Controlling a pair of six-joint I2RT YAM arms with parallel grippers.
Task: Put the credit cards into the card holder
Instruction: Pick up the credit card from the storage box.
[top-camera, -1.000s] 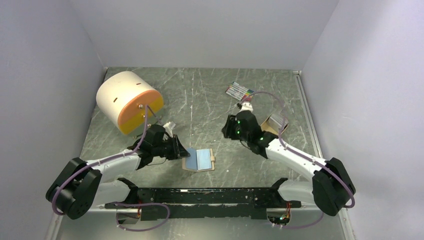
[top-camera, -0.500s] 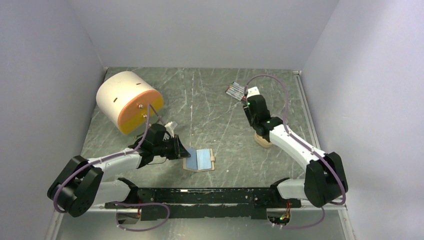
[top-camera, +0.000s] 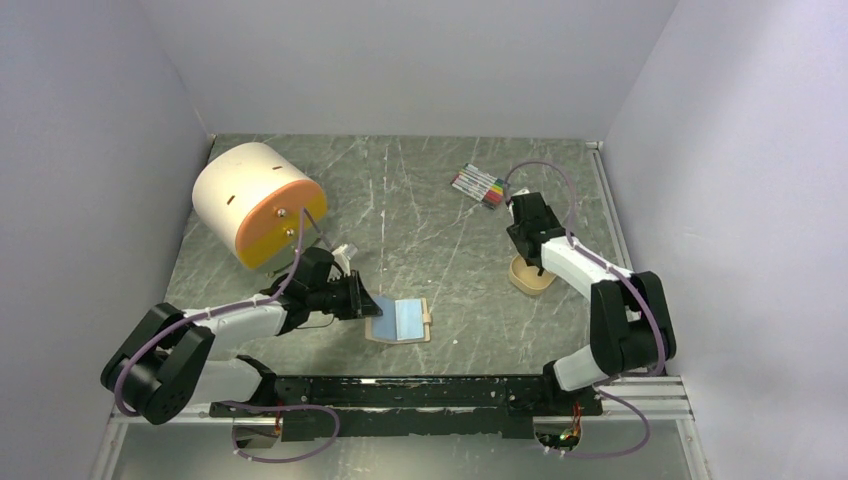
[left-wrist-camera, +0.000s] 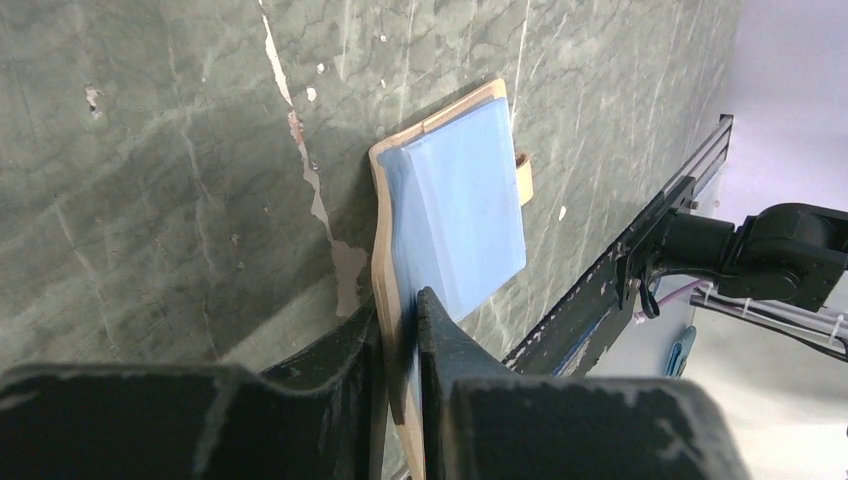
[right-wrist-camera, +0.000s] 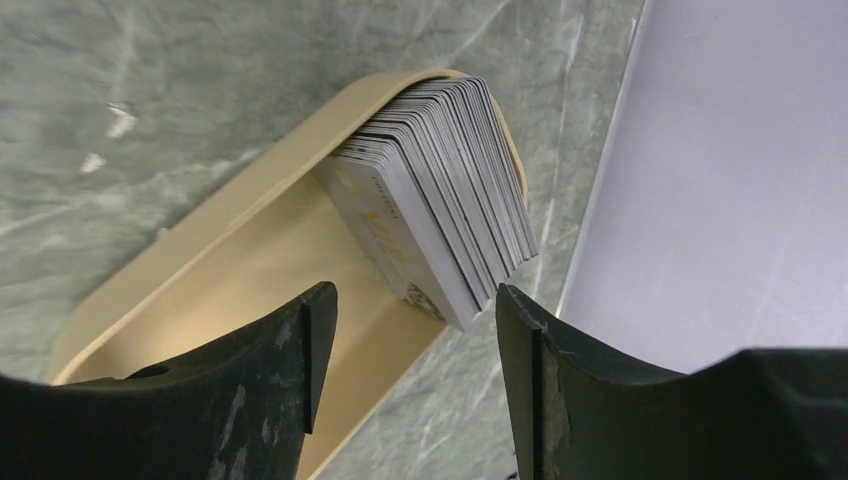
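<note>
right gripper (right-wrist-camera: 410, 295), jaws apart, hovers over whitish-grey plastic credit cards (right-wrist-camera: 440, 225) packed in a tan tray (right-wrist-camera: 270, 270) — it may pinch several — while left gripper (left-wrist-camera: 400, 305) clamps the tan, blue-sleeved card holder (left-wrist-camera: 460, 210).

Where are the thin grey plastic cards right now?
Right wrist view: the stack of thin grey plastic cards stands at one end of the tan open-topped tray on the table's right side, just ahead of the open right hand.
</note>
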